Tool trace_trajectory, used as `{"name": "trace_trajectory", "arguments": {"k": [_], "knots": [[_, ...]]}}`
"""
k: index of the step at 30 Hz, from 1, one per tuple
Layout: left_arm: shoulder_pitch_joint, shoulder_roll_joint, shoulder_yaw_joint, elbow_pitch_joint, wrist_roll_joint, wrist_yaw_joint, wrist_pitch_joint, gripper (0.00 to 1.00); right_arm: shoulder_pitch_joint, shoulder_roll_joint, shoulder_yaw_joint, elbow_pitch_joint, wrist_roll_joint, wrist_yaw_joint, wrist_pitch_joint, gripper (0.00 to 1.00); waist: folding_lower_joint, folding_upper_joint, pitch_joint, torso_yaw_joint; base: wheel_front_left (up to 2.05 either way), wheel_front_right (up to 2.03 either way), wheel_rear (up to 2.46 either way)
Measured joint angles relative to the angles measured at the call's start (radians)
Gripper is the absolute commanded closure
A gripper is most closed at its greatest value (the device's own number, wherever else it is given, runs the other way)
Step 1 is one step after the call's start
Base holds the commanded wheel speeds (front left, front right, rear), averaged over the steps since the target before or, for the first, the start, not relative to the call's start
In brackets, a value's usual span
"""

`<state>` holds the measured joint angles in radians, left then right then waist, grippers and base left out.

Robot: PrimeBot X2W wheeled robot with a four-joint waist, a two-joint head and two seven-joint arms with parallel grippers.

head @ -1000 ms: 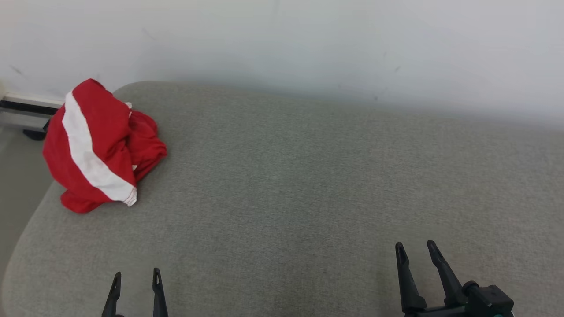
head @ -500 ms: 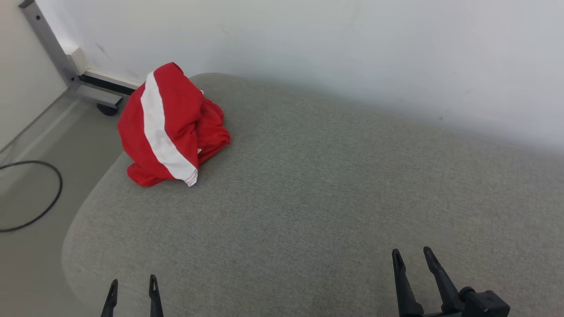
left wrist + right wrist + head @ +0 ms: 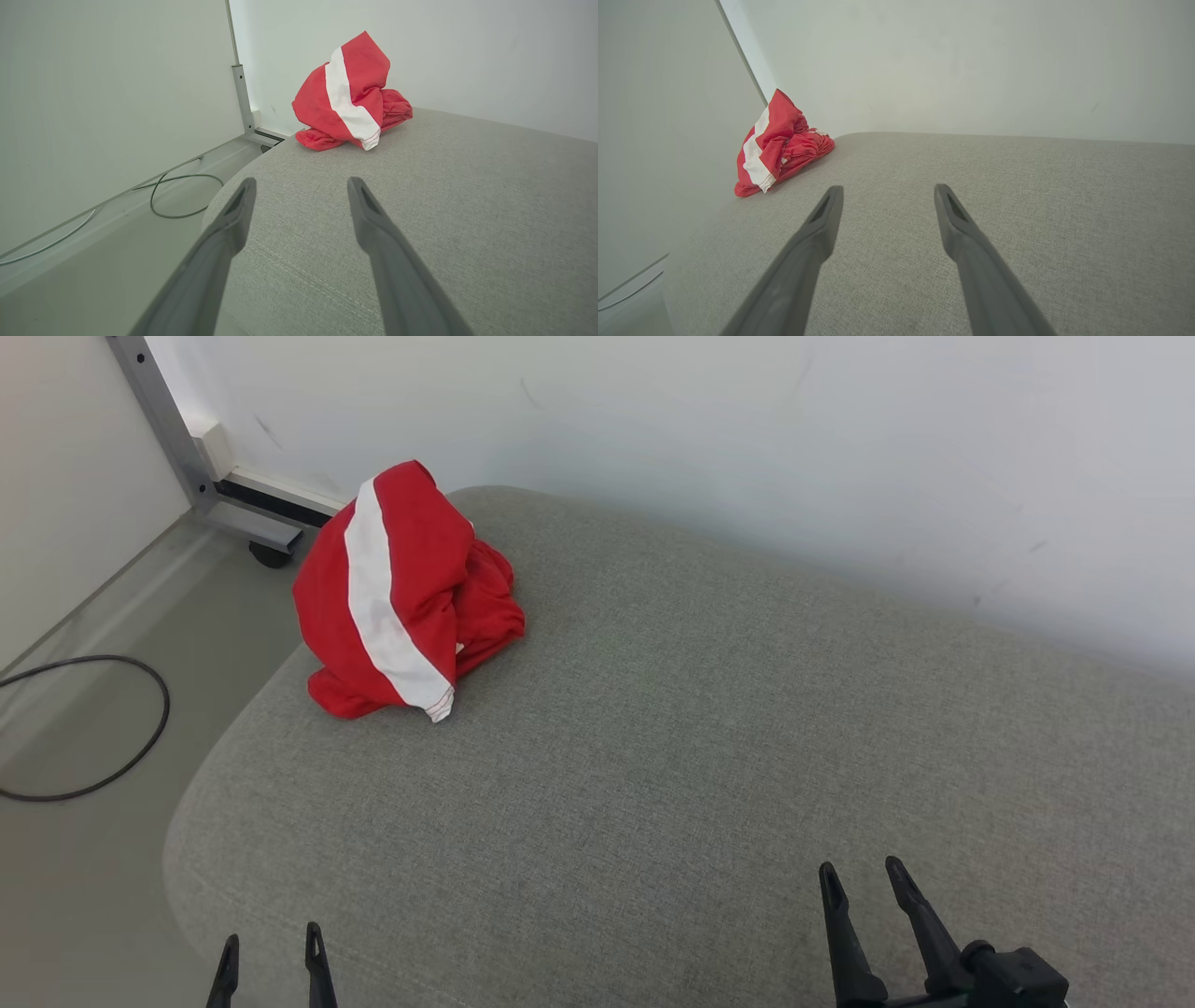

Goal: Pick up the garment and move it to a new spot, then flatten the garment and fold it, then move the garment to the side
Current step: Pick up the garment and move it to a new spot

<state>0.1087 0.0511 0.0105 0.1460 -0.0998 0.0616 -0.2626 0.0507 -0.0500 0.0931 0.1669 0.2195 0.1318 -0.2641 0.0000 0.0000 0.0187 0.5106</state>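
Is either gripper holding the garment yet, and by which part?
Nothing is held. Left gripper and right gripper stand open and empty; the garment lies crumpled on the grey cushion, apart from both.

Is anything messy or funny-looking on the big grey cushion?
Yes. The red garment with the white stripe is scrunched into a lumpy heap at the far left corner of the grey cushion, close to its edge, instead of lying flat. Nothing looks spilled or broken.
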Motion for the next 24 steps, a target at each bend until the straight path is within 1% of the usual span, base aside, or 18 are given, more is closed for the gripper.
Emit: {"name": "trace_trajectory", "arguments": {"k": [5, 10, 13, 20, 24], "knots": [[0.0, 0.0, 0.001, 0.001, 0.0, -0.002, 0.0, 0.0, 0.002, 0.0, -0.003, -0.003, 0.0, 0.0, 0.0, 0.0, 0.0, 0.0, -0.002, -0.003, 0.0, 0.0, 0.0], [-0.017, 0.0, 0.004, 0.011, 0.004, -0.028, 0.0, 0.0, -0.001, 0.0, 0.0, -0.01, -0.015, 0.0, 0.0, 0.0, 0.0, 0.0, 0.005, -0.02, 0.0, 0.0, 0.0], [-0.063, 0.0, 0.027, 0.012, 0.011, -0.046, 0.0, 0.0, -0.018, 0.0, -0.001, -0.013, -0.025, 0.0, 0.0, 0.0, 0.0, 0.0, 0.017, -0.042, 0.0, 0.0, 0.0], [-0.235, 0.001, 0.141, 0.009, 0.002, -0.107, 0.0, 0.0, -0.082, 0.0, -0.002, -0.024, -0.053, 0.0, 0.0, 0.0, 0.0001, 0.0, 0.06, -0.117, 0.0, 0.0, 0.0], [-0.367, 0.012, 0.233, 0.026, -0.029, -0.136, 0.0, 0.0, -0.12, 0.0, -0.016, -0.035, -0.063, 0.0, 0.0, 0.0, 0.0001, 0.0, 0.105, -0.158, 0.0, 0.0, 0.0]]}}
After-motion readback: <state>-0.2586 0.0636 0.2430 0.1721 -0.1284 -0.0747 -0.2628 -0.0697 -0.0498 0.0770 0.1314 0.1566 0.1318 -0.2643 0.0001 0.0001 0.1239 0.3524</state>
